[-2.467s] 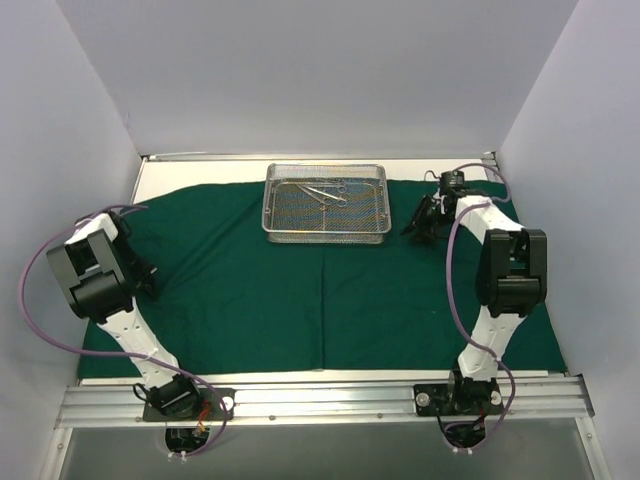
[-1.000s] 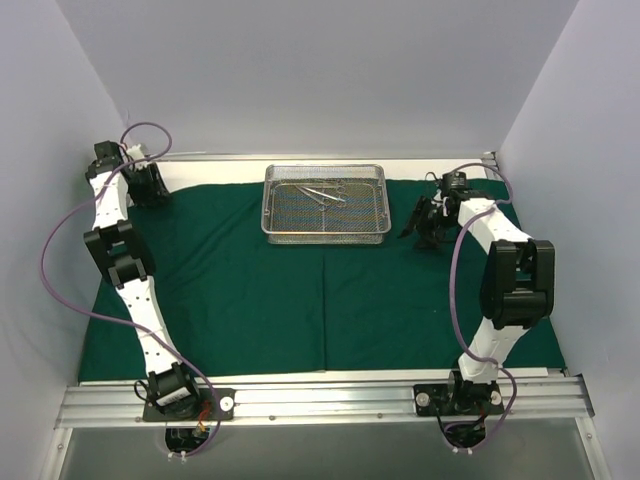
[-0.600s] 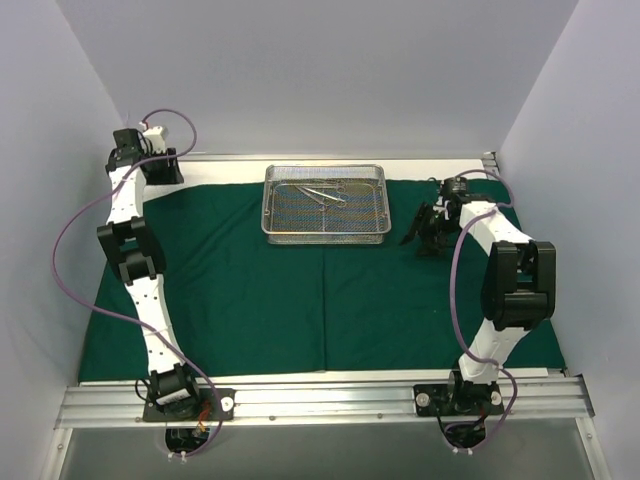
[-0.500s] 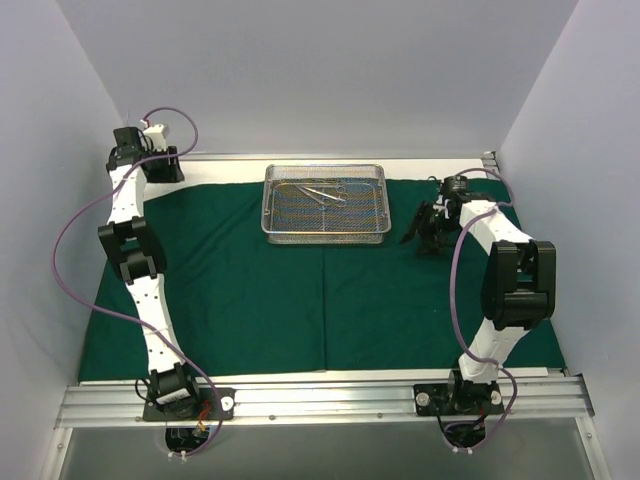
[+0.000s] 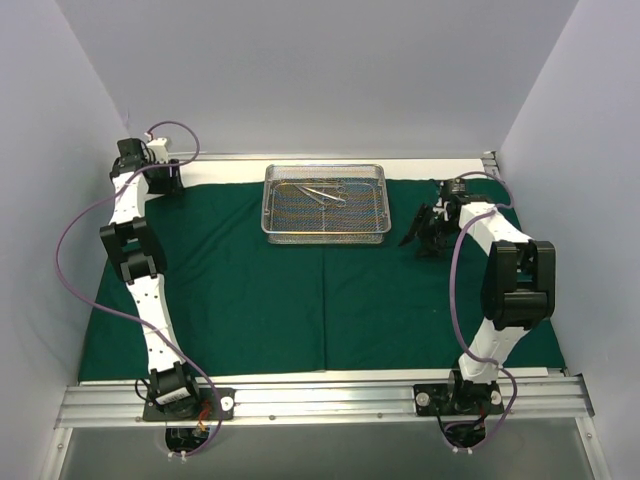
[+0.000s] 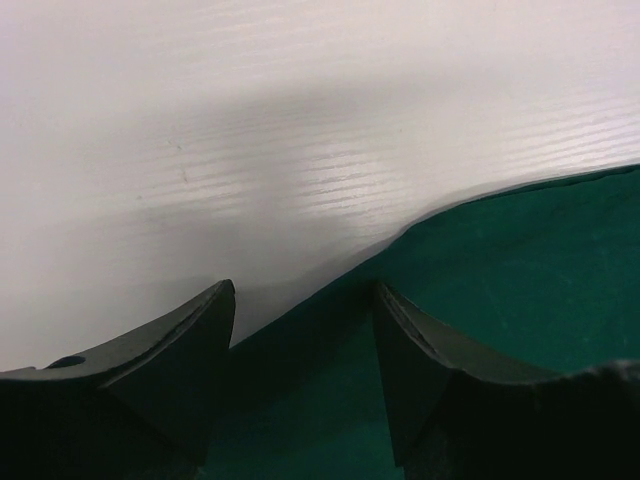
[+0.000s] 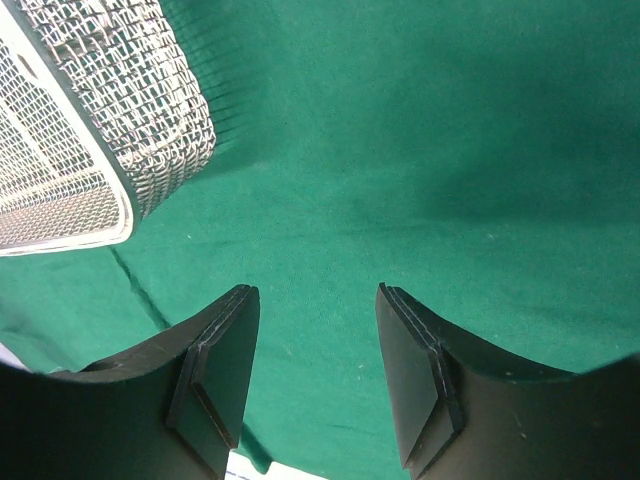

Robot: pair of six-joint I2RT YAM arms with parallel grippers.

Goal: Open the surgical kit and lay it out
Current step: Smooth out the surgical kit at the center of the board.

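Since the dark green cloth (image 5: 330, 290) already lies mostly flat across the counter (image 6: 250, 120), the unwrapping looks done except for the far left corner, still to be pulled out; the wire-mesh tray (image 5: 325, 237) sits on its far middle with the slim instruments (image 5: 325, 192) inside, so laying them out on the cloth is what I judge remains after that. At the cloth's far left corner the left end effector (image 6: 305, 300) hangs spread over the cloth edge, holding nothing. Just right of the tray, the right end effector (image 7: 315, 300) hovers spread and empty above the cloth

Instruments (image 5: 322, 192) in tray (image 5: 325, 236): too small for detail
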